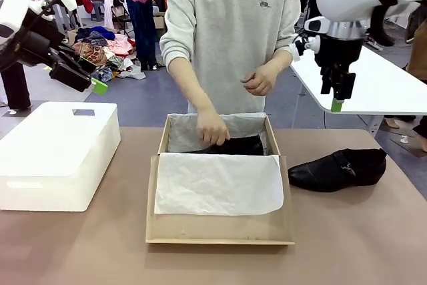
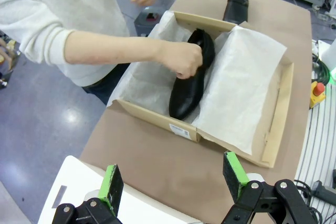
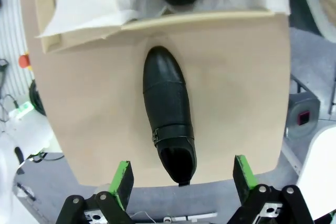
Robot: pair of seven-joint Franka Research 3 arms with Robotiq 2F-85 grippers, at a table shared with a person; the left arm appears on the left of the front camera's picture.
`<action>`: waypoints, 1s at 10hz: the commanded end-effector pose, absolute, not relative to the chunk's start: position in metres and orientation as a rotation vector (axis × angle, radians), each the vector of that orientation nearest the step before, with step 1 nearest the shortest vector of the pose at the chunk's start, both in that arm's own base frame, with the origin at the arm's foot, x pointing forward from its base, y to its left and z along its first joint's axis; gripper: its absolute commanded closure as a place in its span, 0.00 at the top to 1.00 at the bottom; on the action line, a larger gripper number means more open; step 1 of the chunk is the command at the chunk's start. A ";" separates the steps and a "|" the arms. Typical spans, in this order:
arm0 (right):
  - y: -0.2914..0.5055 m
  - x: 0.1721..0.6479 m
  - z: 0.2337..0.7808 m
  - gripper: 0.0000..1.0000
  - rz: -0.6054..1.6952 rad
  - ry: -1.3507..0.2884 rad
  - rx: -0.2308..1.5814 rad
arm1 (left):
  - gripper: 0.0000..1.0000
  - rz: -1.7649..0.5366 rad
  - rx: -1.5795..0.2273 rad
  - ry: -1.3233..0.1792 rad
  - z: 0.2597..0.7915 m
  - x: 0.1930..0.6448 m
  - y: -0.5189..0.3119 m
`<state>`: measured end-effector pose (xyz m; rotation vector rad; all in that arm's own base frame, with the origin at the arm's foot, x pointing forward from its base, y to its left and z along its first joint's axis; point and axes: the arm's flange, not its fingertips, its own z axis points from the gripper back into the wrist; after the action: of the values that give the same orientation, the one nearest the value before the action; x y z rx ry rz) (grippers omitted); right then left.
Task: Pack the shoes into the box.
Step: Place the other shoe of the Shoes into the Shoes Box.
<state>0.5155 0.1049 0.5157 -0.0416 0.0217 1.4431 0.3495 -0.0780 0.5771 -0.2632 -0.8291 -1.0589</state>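
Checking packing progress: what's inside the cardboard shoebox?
One black dress shoe on white tissue paper, with the person's hand on it. The hand covers its middle; under the tissue is hidden.

Table (image 1: 347, 231): plain tan top, three things sit directly on it. White plastic bin (image 1: 53, 158) is on the robot's left side, clear of the rest. Cardboard shoebox (image 1: 220, 235) sits mid-table, its flap lid folded out flat on the tabletop toward the robot, with white tissue draped over it. Black dress shoe (image 1: 339, 168) stands on its sole just right of the shoebox, toe pointing at the box wall, heel at the table's right edge.
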 end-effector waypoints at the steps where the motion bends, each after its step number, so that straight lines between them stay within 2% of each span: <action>1: 0.088 0.509 0.502 1.00 1.456 -0.024 -0.036 | 1.00 -1.075 -0.278 -0.838 0.576 0.350 -0.077; 5: 0.069 0.516 0.485 1.00 1.481 -0.022 -0.003 | 1.00 -1.075 -0.278 -0.838 0.576 0.350 -0.077; 10: 0.073 0.517 0.491 1.00 1.456 0.011 -0.038 | 1.00 -1.075 -0.278 -0.838 0.576 0.350 -0.077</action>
<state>0.5173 0.0723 0.4887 -0.0340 0.0147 1.4613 0.3495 -0.0780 0.5771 -0.2631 -0.8291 -1.0589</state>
